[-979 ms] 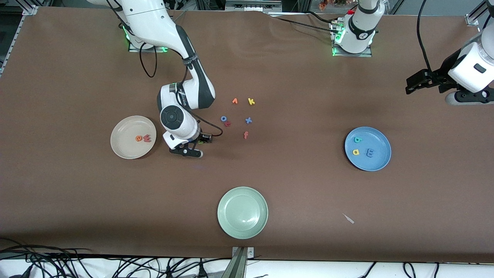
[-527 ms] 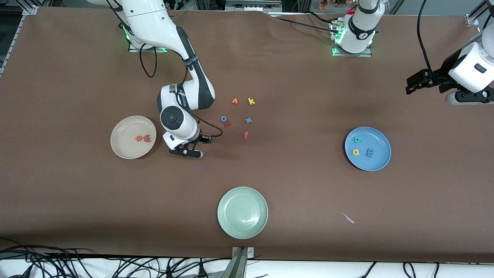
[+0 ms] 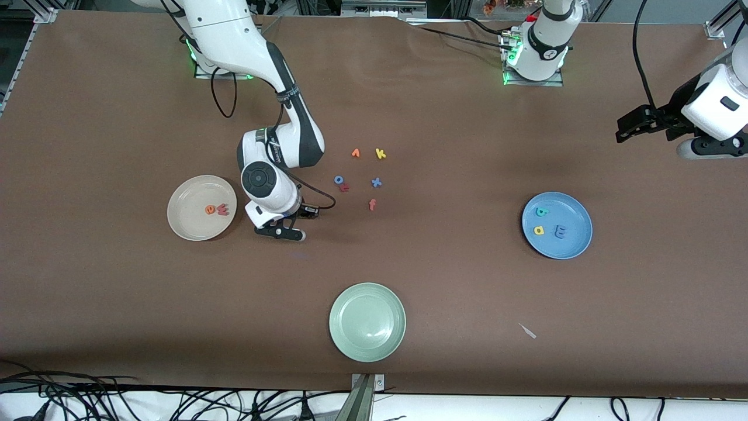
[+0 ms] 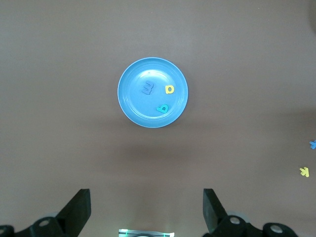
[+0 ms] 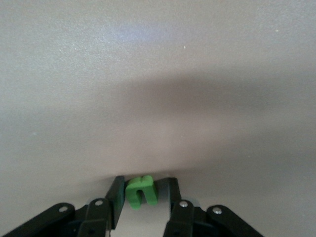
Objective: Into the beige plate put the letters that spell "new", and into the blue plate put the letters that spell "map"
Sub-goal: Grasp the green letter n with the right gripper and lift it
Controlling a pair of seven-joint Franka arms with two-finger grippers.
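Your right gripper [image 5: 143, 195] sits low over the table beside the beige plate [image 3: 186, 221], fingers still closing on the green "n" [image 5: 141, 191] between them. Your left gripper [image 4: 146, 212] waits, spread wide.

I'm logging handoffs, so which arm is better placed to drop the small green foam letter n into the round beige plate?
Right. The right gripper has the green foam n between its fingers, beside the beige plate. The left gripper waits open near the table's end.

pale green plate [image 3: 367, 322], stray letters [image 3: 363, 175], brown table [image 3: 117, 292]
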